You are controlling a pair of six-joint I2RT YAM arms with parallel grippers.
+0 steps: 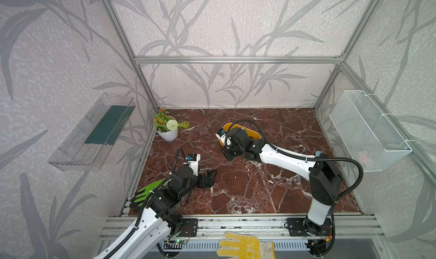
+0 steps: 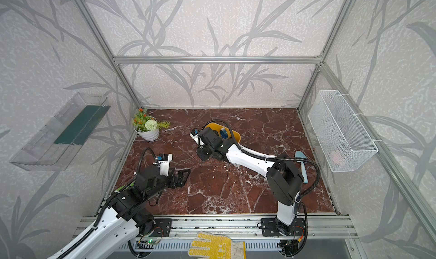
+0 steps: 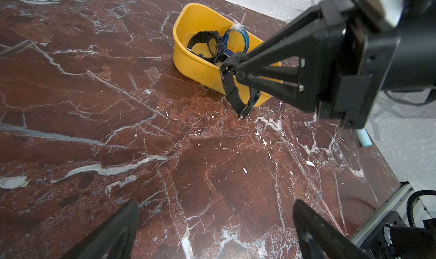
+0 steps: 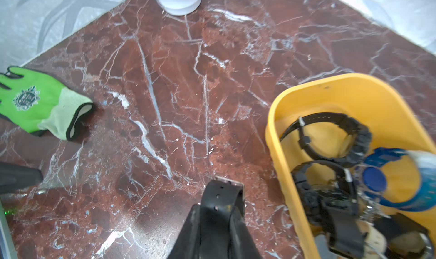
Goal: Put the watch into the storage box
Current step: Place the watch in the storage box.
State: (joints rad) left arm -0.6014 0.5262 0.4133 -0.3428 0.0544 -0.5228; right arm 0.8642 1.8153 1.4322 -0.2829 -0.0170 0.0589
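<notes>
Your right gripper (image 4: pixel 218 210) is closed on the black strap of a watch (image 4: pixel 221 195), held just outside the yellow storage box (image 4: pixel 277 137), over the marble tabletop (image 4: pixel 165 104). Other watches (image 4: pixel 354 132), black and blue, lie inside the box. Your left gripper (image 3: pixel 215 202) hangs wide open, well apart.

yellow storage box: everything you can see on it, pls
The storage box is a small yellow tub, plastic by its look, with rounded corners, low walls and no lid. It stands upright on the marble table. Inside lie several black watches and a blue watch, tangled. The right gripper, shut on a black watch strap, hangs just outside its wall; whether they touch cannot be told.
</notes>
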